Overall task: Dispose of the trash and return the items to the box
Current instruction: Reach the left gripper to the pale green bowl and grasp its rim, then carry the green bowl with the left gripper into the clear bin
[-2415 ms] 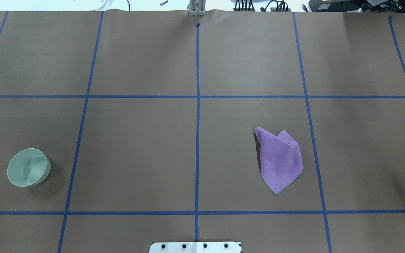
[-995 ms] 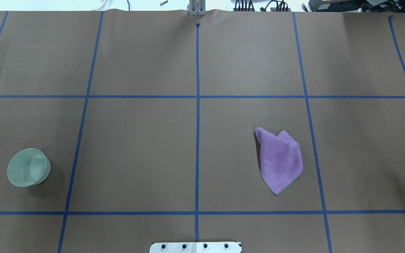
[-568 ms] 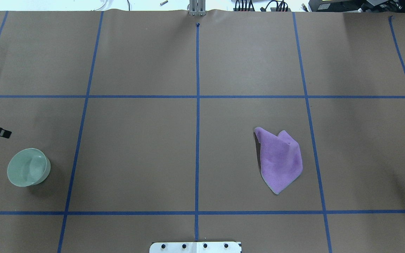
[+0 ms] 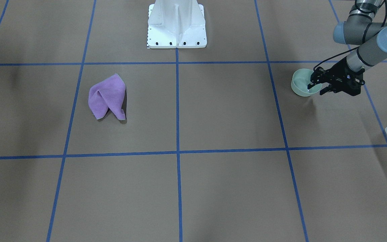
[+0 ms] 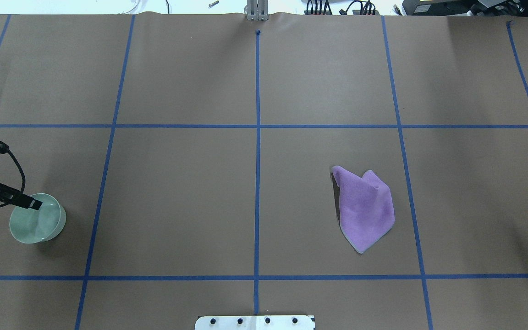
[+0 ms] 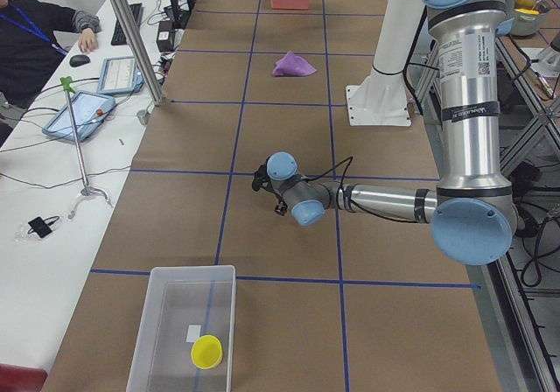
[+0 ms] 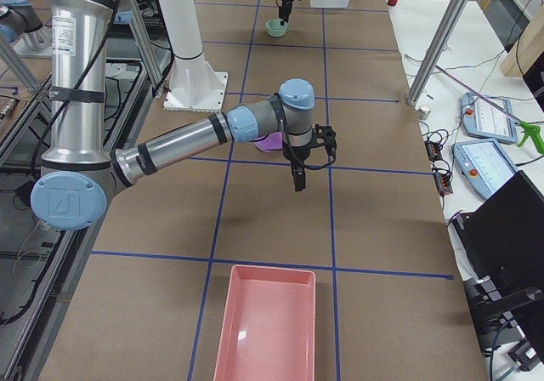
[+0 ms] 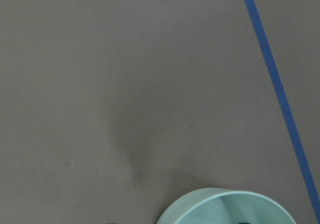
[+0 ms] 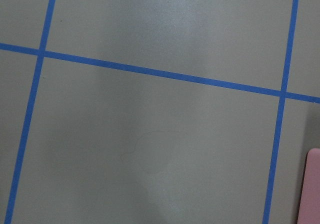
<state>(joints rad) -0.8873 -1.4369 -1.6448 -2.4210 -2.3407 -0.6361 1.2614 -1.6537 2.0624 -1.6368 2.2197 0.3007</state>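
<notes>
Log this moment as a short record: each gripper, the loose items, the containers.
left gripper: at the green bowl, fingers apparently apart, one tip over its inside
right gripper: held above bare table; open or shut not clear
purple cloth: crumpled, lying alone, away from both grippers
box: at the robot's left end, holds a yellow cup
pink tray: at the robot's right end, nothing seen inside
</notes>
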